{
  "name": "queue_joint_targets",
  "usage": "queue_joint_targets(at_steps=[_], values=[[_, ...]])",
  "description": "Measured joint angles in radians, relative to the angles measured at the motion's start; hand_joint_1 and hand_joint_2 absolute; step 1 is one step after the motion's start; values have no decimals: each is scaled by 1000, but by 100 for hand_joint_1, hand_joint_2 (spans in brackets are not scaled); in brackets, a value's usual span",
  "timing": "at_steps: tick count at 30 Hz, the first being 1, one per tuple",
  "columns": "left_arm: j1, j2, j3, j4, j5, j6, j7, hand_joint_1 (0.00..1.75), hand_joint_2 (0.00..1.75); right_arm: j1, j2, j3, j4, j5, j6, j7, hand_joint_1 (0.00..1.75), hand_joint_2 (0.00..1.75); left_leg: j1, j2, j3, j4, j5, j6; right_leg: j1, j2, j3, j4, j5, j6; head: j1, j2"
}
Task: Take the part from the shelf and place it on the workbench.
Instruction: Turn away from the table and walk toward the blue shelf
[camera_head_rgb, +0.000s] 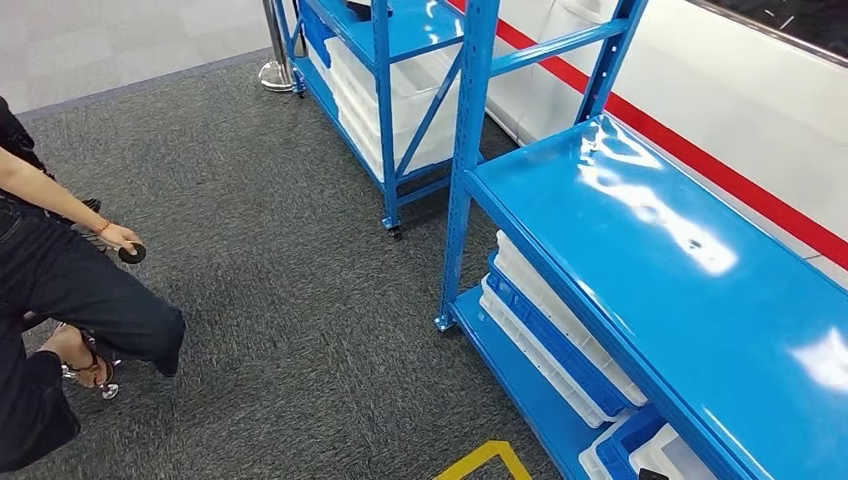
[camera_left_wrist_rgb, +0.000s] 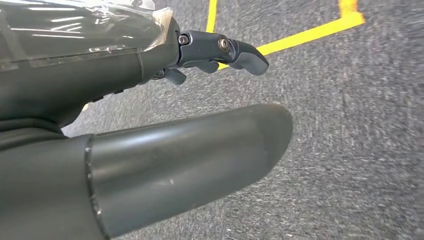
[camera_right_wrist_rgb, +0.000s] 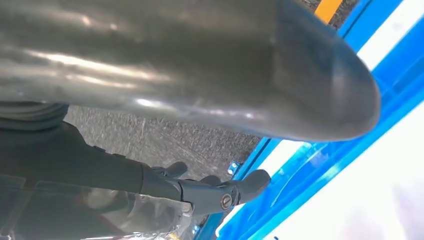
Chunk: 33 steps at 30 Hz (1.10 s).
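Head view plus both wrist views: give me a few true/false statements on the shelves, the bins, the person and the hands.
1. The top of the near blue shelf is bare. True.
2. White and blue bins sit on its lower level. True.
3. The person at the left holds a white bin. False: a small dark round object.
4. The left hand holds a part. False: it holds nothing, over grey carpet.
5. The right hand grips the shelf. False: it holds nothing, beside the blue frame.

Glossy blue metal shelf (camera_head_rgb: 640, 250), rough carpet (camera_head_rgb: 280, 300)
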Motion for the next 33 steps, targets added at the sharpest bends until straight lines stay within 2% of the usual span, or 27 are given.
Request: queue_joint_targets(at_steps=[1, 4, 9, 10, 11, 12, 13, 14, 15, 16, 17, 18, 19, 21, 22, 23, 25, 26, 27, 28, 29, 30, 31, 32, 33], values=[[-1, 0, 1, 0, 0, 0, 0, 0, 0, -1, 0, 0, 0, 0, 0, -1, 0, 0, -2, 8, 2, 1, -3, -5, 3, -5, 9, -17, 5, -6, -1, 0], [-6, 0, 2, 0, 2, 0, 0, 0, 0, 3, -2, 0, 0, 1, 0, -1, 0, 0, -1, 27, 10, -1, -6, -16, 7, 16, 0, -17, 8, -19, -3, 0], [-7, -1, 3, 0, 3, 0, 0, 0, 0, 4, -2, 0, 0, 1, 0, -1, 0, 0, 0, 31, 12, -2, -7, -18, 7, 21, -1, -19, 8, -22, -2, 0], [-8, -1, 3, 0, 3, 0, 0, 0, 0, 3, -2, 0, 0, 1, 0, -1, 0, 0, 3, 17, 9, 7, -14, -22, 3, 26, 2, -20, 10, -26, -3, 0], [-8, -1, 4, 0, 4, 0, 0, 0, 0, 2, -3, 0, 0, 0, -1, -1, 0, 0, 6, -7, -3, 37, -35, -26, -1, 34, 5, -21, 11, -33, -5, 0], [-6, -2, 5, 0, 4, 1, 1, 0, 0, 2, -4, 0, 0, 0, -4, 0, 0, 0, 9, -36, -42, 116, -73, -30, -3, 50, 8, -23, 13, -41, -6, 0], [-5, -3, 6, 0, 5, 1, 3, 0, 0, 1, -5, 0, 0, -2, -9, 4, 0, 0, 13, -70, -59, 144, -75, -33, -5, 77, 12, -23, 14, -48, -7, 0], [-3, -4, 8, 0, 5, 1, 5, 0, 0, 1, -5, 0, 0, -3, -15, 8, 0, 0, 16, -106, -62, 140, -66, -31, 0, 104, 13, -21, 14, -50, -7, 0], [-2, -4, 9, 0, 6, 1, 6, 0, 0, 1, -5, 0, 0, -4, -21, 14, 0, 0, 18, -128, -57, 114, -44, -29, 4, 130, 12, -20, 13, -48, -7, 0], [-2, -4, 9, 0, 6, 1, 7, 0, 0, 1, -5, 0, 0, -5, -25, 18, 0, 0, 18, -143, -25, 39, -4, -25, 6, 150, 11, -20, 14, -43, -7, 0], [-2, -5, 9, 0, 6, 1, 8, 0, 0, 2, -4, 0, 0, -5, -27, 21, 0, 0, 15, -152, -15, 16, 0, -22, 6, 160, 8, -20, 15, -36, -6, 0], [-3, -5, 10, 0, 6, 1, 8, 0, 0, 4, -4, 0, 0, -5, -28, 23, 0, 0, 12, -141, -14, 13, 2, -16, 3, 169, 3, -22, 17, -28, -6, 0], [-4, -5, 10, 0, 6, 1, 8, 0, 0, 6, -4, 0, 0, -5, -29, 25, 0, 0, 11, -130, -12, 9, 5, -9, 0, 163, -1, -19, 17, -23, -6, 0], [-4, -6, 11, 0, 6, 1, 9, 0, 0, 7, -2, 0, 0, -3, -29, 28, 0, 0, 11, -108, -8, -1, 12, 7, 0, 120, -29, 28, -7, -21, -4, 0], [-4, -6, 12, 0, 6, 1, 10, 0, 0, 5, -2, 0, 0, -2, -28, 29, 0, 0, 11, -96, -7, -4, 14, 12, 0, 93, -54, 80, -32, -24, -2, 0], [-3, -6, 13, 0, 7, 1, 10, 0, 0, 2, -2, 0, 0, -1, -28, 29, 0, 0, 10, -84, -8, -4, 14, 15, 1, 76, -87, 146, -60, -26, -1, 0], [-2, -5, 14, 0, 7, 0, 11, 0, 0, 2, -3, 0, 0, 1, -28, 32, 0, 0, 8, -60, -9, -4, 13, 17, 0, 68, -140, 254, -97, -23, 0, 0], [-2, -6, 14, 0, 7, 0, 11, 0, 0, 4, -4, 0, 0, 2, -28, 36, 0, 0, 8, -50, -10, -4, 12, 16, -2, 66, -143, 262, -94, -16, 0, 0], [-2, -6, 14, 0, 7, 0, 11, 0, 0, 6, -5, 0, 0, 4, -28, 45, 0, 0, 9, -39, -9, -4, 11, 15, -3, 61, -124, 226, -78, -7, 0, 0], [-2, -6, 14, 0, 6, 0, 12, 0, 0, 6, -6, 0, 0, 7, -28, 57, 0, 0, 9, -30, -7, -3, 9, 12, -4, 49, -86, 156, -52, 2, 0, 0], [-2, -6, 14, 0, 5, -1, 13, 0, 0, 6, -7, 0, 0, 11, -28, 70, 0, 0, 7, -21, -5, -3, 7, 8, -4, 28, -46, 82, -27, 7, 0, 0], [-2, -6, 14, 0, 4, -1, 13, 0, 0, 5, -8, 0, 0, 13, -28, 82, 0, 0, 5, -13, -2, -2, 3, 2, -3, 11, -13, 22, -8, 6, 0, 0], [-2, -6, 14, 0, 3, -1, 14, 0, 0, 4, -8, 0, 0, 15, -28, 89, 0, 0, 2, -6, 1, -1, 0, -4, -2, 0, 5, -12, 2, 0, -1, 0], [-3, -6, 14, 0, 3, -2, 14, 0, 0, 3, -8, 0, 0, 16, -29, 94, 0, 0, 1, 1, 4, -2, -2, -10, 1, -1, 7, -20, 5, -9, -2, 0], [-5, -6, 14, 0, 2, -2, 15, 0, 0, 4, -8, 0, 0, 16, -29, 97, 0, 0, 2, 8, 8, -3, -4, -16, 3, 8, 6, -21, 6, -17, -2, 0]])
